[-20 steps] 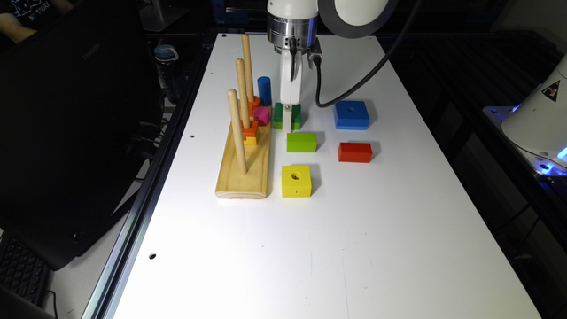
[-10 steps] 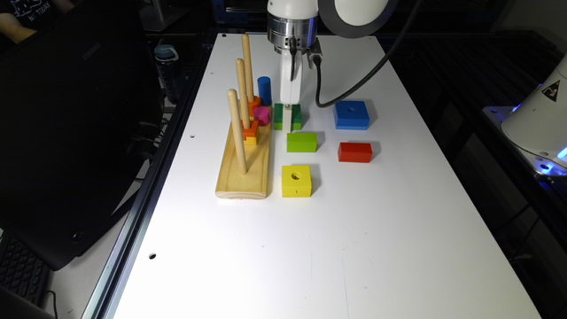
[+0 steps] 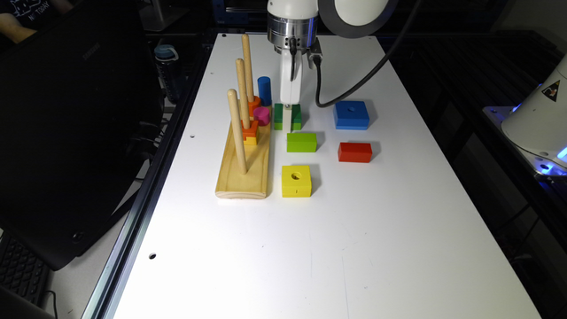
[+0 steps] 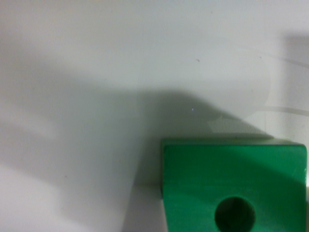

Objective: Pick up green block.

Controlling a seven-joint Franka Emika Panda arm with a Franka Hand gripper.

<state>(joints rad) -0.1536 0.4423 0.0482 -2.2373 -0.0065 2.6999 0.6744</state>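
While my gripper point(image 3: 290, 106) hangs straight down onto the green block point(image 3: 287, 117), I judge the step in hand to be the grasp itself — the descent looks finished, the lift not begun. The green block sits on the white table point(image 3: 336, 230), toward its far end, just to the right of the wooden peg board point(image 3: 243, 177) in the exterior view, with the lime rectangular block point(image 3: 301, 142) just nearer than it and the blue block point(image 3: 351, 114) farther right. In the wrist view its dark green top and round hole point(image 4: 234, 215) lie close under the camera, flat on the table.

Whether my gripper is apart or clamped on the block I cannot tell — neither view makes that plain. The next move, as I reckon it, calls for a firm squeeze on two opposite sides, then a straight rise clear of the pegs.

The block's middle is hidden behind my gripper in the exterior view, and the wrist view cuts off its nearer part.
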